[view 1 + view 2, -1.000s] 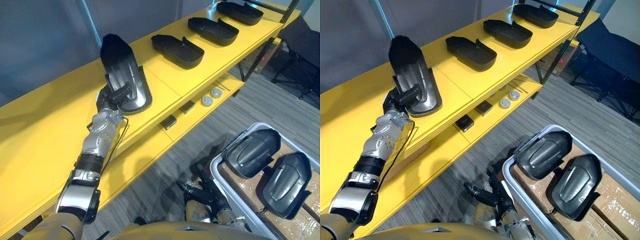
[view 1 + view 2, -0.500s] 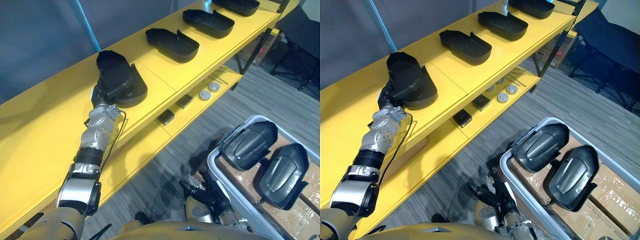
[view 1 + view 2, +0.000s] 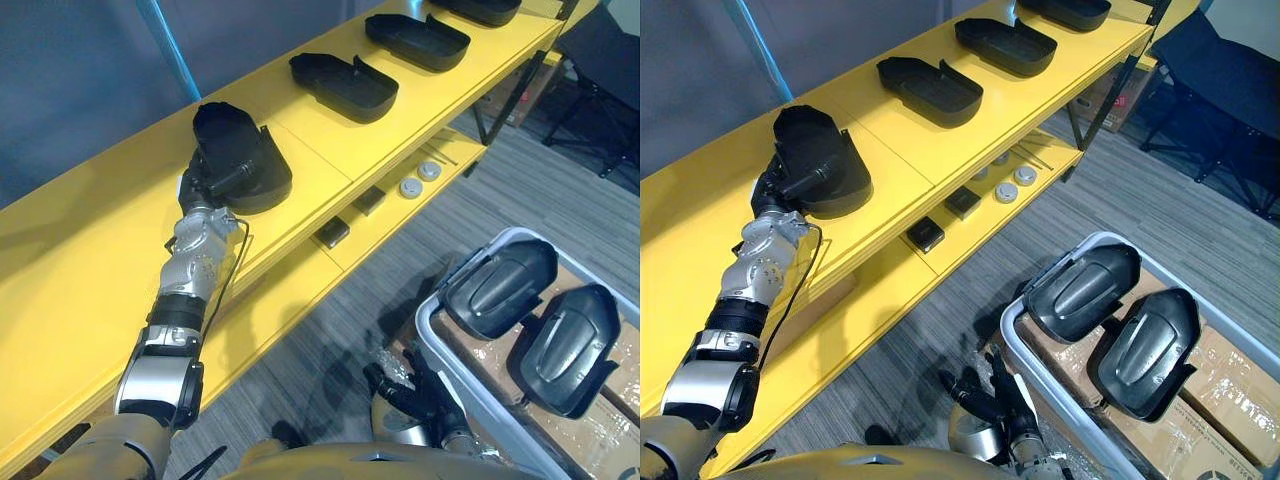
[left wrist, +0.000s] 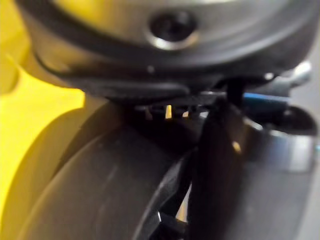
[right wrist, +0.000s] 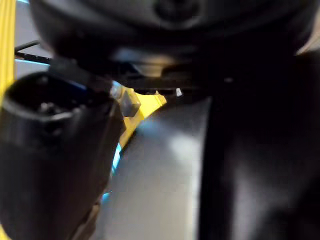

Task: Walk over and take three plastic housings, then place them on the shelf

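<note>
Silver-grey arm [image 3: 188, 280], dark left hand [image 3: 204, 190]

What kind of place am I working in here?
Probably a workshop or factory parts area: a long yellow shelf with black plastic housings laid in a row, and a grey bin holding more.

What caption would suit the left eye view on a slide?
Robot's left hand grips a black plastic housing resting on the yellow shelf.
</note>
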Available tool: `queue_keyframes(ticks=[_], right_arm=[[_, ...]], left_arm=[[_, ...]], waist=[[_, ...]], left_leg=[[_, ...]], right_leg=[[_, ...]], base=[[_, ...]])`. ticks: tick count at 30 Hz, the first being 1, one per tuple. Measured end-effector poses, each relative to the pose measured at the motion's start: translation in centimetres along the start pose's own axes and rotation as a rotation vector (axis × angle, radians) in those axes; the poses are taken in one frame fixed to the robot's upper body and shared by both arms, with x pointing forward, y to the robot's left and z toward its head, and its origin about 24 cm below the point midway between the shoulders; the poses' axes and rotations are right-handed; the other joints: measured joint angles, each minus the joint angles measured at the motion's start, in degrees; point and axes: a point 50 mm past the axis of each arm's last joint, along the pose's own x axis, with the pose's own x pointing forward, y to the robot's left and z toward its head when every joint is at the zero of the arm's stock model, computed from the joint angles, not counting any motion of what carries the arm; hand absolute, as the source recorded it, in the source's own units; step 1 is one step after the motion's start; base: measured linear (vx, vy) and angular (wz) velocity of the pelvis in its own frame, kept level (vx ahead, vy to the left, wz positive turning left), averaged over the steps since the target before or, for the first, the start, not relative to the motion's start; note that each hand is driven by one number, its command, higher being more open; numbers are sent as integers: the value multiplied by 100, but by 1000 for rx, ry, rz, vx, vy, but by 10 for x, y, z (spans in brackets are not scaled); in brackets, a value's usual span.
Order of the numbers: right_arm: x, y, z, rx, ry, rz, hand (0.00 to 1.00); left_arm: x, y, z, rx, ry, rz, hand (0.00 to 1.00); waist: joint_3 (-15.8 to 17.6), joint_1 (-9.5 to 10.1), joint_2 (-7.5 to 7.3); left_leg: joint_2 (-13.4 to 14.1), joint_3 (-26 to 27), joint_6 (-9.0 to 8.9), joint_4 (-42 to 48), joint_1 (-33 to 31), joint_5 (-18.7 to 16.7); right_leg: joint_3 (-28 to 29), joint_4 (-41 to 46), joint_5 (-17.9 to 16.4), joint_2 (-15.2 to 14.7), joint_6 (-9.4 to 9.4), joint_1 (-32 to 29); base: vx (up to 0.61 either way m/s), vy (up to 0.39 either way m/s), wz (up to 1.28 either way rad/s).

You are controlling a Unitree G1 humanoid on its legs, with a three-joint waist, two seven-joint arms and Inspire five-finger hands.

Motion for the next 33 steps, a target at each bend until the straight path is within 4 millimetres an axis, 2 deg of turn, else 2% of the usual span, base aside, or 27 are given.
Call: queue_keyframes(ticks=[3, 5, 8, 10, 13, 17, 22, 26, 30, 33], right_arm=[[-2, -1, -5, 16, 21, -12, 100], [-3, -2, -7, 9, 29, -12, 100], [-4, -3, -6, 11, 20, -28, 100], [-5, -4, -6, 9, 14, -33, 100], [-7, -4, -8, 13, 21, -34, 100], [-8, -3, -9, 17, 26, -33, 100], [-8, -2, -10, 17, 27, -28, 100], [-7, -2, -10, 16, 29, -20, 100], [-6, -3, -11, 21, 30, -12, 100], [-4, -4, -13, 20, 36, -8, 100]], left_arm=[[1, 7, 3, -13, -10, 65, 100], [1, 10, 7, 43, -38, 118, 100], [3, 38, 14, 139, -97, 331, 100], [2, 70, 21, 195, -114, 493, 100], [1, 90, 31, 253, -127, 583, 100], [0, 114, 61, 367, -192, 649, 100], [0, 119, 78, 456, -237, 629, 100], [3, 115, 78, 481, -220, 544, 100], [8, 105, 73, 438, -151, 333, 100], [10, 94, 60, 343, -74, 149, 100]], waist=[[1, -37, 7], [12, -38, 31], [41, -37, 85], [77, -18, 135], [94, 73, 136], [118, 167, 83], [116, 172, 80], [109, 177, 72], [103, 187, 65], [100, 208, 67]], left_leg=[[-4, -11, -7, 1, 0, 16], [2, -14, -6, -1, -1, 15], [10, -37, -6, -1, -4, 16], [7, -89, -5, 0, -7, 17], [6, -124, -4, 0, -6, 18], [-11, -170, -1, 0, -5, 16], [-14, -185, 4, 1, 2, 13], [-12, -188, 4, 3, 17, 14], [-14, -186, 13, 9, 17, 26], [-16, -179, 19, 12, 17, 44]], right_leg=[[-33, -1, -7, 11, -10, 6], [-35, -3, -8, 20, -12, 5], [-55, -2, -15, 30, -21, 11], [-104, -4, -22, 23, -30, 38], [-119, -16, -26, 26, -36, 64], [-153, -81, -23, 13, -34, 125], [-141, -130, -14, 18, -28, 153], [-130, -220, 26, 29, -25, 211], [-122, -226, 78, 36, -36, 211], [-125, -252, 113, 35, -38, 214]], base=[[0, 0, 0], [0, 0, 0], [1, 0, 3], [9, 6, 12], [16, 9, 9], [9, 14, 7], [0, 0, 0], [-6, 0, -1], [-18, 0, -1], [-54, -2, -2]])
